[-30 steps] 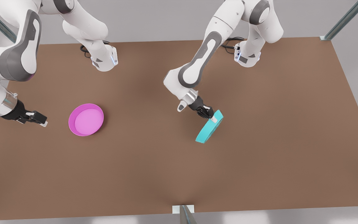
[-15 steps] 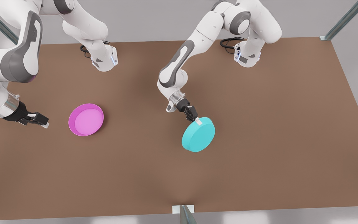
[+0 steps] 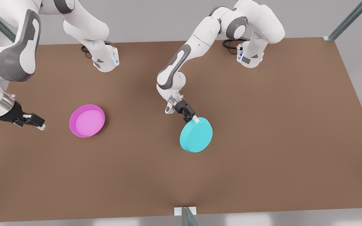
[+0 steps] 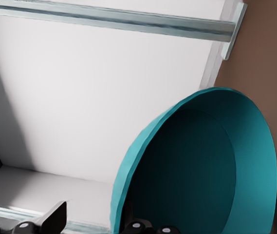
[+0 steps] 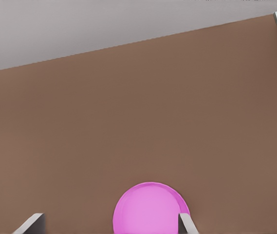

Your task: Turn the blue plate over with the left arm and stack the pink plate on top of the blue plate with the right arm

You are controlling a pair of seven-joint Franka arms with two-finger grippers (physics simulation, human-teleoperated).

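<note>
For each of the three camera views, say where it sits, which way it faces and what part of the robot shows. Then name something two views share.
Front view: high, looking down on the table; both arms, blue plate, pink plate.
Left wrist view: on the left gripper, facing into the blue plate's hollow; fingertips show.
Right wrist view: on the right gripper, facing the pink plate; open fingertips show.
Front and right wrist share the pink plate.

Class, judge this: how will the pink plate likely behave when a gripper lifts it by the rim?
The pink plate looks stiff, so it probably won't sag. Held at one edge it may tilt. Its smooth rim could slip between the open right gripper fingers.
</note>
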